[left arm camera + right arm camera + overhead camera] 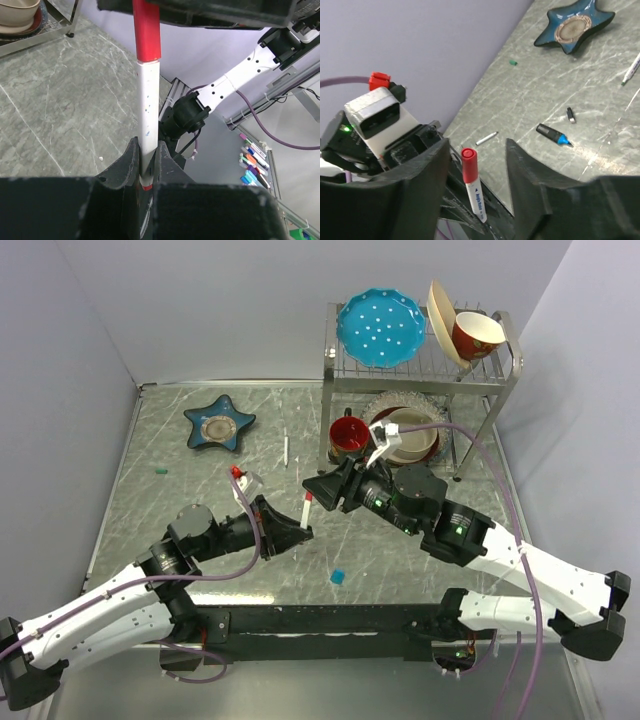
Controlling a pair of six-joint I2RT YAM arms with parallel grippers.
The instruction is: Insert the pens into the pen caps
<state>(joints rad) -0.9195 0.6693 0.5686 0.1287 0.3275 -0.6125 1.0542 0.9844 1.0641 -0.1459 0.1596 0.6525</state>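
Left fingers (124,167) clamped tight on lower barrel of white pen (148,100). Pen's long axis across left fingers, red cap (469,165) end pointing up above left fingers. Right fingers (422,172) spread apart, gripping nothing; red cap sits in gap between them, space either side. Beyond right fingertips on table (530,95): black marker (551,134), blue end, lying flat.

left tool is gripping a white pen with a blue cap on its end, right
Not quite: the cap is red, not blue, as the left wrist view shows. The left tool is gripping the white pen with that cap on its end.
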